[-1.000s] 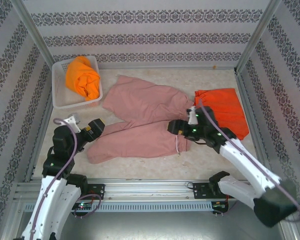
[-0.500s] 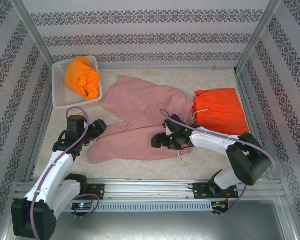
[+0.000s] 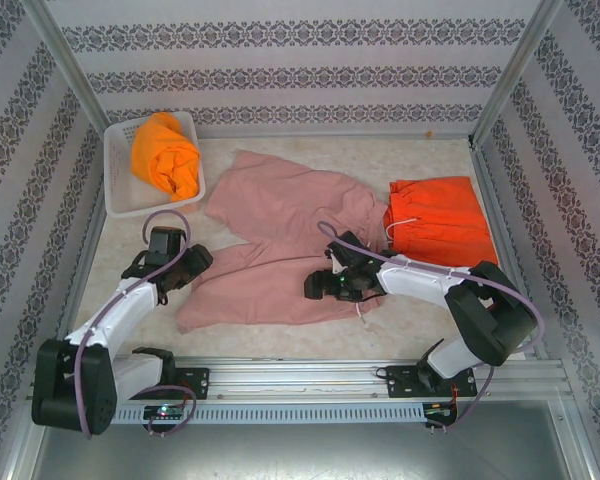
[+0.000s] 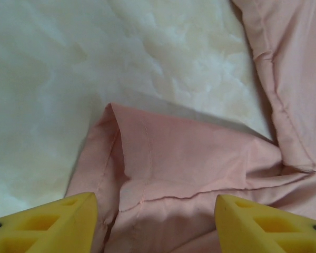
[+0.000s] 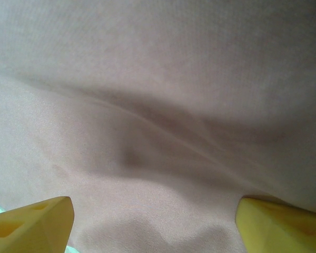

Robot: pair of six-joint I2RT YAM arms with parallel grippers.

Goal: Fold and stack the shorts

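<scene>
Left gripper (image 3: 188, 264) came down from above onto pink shorts (image 3: 280, 210) hem, jaws narrowing, apart, nothing pinched; right gripper (image 3: 316, 287) spread at frame centre; fold grasp looks imminent

Overhead view: even, diffuse light from above, short soft shadows, sharp throughout. Left wrist view: tabletop (image 4: 95, 63) bright, nearly washed out; pink shorts (image 4: 200, 163) crisp, their folds shaded. Right wrist view: dimmer and soft (apparently too close to focus), one broad shadow across the pink shorts
</scene>
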